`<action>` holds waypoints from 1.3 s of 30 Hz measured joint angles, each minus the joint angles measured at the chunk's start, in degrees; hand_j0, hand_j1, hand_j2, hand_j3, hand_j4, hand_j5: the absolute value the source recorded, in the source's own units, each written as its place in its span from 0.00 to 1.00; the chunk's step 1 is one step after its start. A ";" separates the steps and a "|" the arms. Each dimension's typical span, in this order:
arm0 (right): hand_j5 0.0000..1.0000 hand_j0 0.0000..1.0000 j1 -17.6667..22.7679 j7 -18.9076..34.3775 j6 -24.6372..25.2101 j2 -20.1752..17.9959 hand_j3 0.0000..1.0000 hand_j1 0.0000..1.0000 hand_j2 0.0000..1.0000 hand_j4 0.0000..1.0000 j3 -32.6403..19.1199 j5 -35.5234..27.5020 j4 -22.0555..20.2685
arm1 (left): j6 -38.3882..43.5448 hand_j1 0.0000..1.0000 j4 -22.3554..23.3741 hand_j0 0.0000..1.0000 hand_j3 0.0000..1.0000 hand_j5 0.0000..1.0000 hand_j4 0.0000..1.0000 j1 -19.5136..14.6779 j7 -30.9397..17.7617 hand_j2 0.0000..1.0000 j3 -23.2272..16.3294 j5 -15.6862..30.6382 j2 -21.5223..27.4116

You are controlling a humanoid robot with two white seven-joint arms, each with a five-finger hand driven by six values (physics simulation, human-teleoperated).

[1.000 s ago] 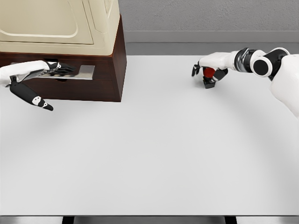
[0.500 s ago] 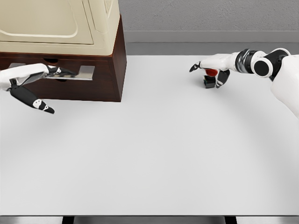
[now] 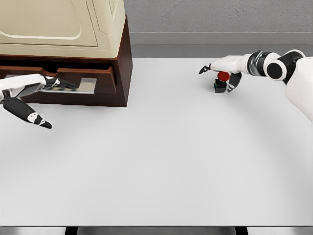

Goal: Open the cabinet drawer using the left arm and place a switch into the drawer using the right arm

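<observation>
While on bench [image 3: 161, 161]:
Switch [image 3: 221, 82]: red dome, black base.
Right hand [image 3: 220, 73]: spread, holding nothing.
Left hand [image 3: 36, 88]: gripping drawer [image 3: 98, 81] handle.

The left hand [image 3: 29, 90] grips the metal handle [image 3: 73, 86] of the brown cabinet drawer [image 3: 85, 81]. Far across the white desk [image 3: 161, 156], the right hand [image 3: 222, 71] hovers spread-fingered over a red-buttoned switch [image 3: 221, 82].

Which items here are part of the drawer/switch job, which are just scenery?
In the job:
- cabinet drawer, partly open
- switch, red button, on the table
- left hand at the drawer handle
- right hand over the switch

Scenery:
- white table
- cream upper cabinet
</observation>
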 measured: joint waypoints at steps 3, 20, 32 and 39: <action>0.92 0.92 0.00 0.00 0.56 0.14 0.92 0.92 0.92 0.92 0.06 0.12 0.24 | 0.21 1.00 -0.60 1.00 1.00 1.00 1.00 0.00 -0.23 1.00 -0.08 0.67 0.72; 0.89 0.89 0.00 0.00 1.20 0.41 0.89 0.89 0.89 0.89 0.06 2.19 1.79 | 0.49 1.00 -2.11 1.00 1.00 1.00 1.00 0.79 -3.44 1.00 0.42 4.86 3.68; 0.77 0.77 0.00 0.00 0.80 0.52 0.77 0.77 0.77 0.77 0.03 3.08 1.15 | 0.57 1.00 -2.50 1.00 1.00 1.00 1.00 1.49 -3.54 1.00 0.63 6.47 4.28; 0.66 0.66 0.26 0.00 0.34 0.48 0.66 0.66 0.66 0.66 0.03 3.01 0.72 | 0.78 1.00 -2.88 1.00 1.00 1.00 1.00 1.49 -4.29 1.00 0.31 7.60 5.93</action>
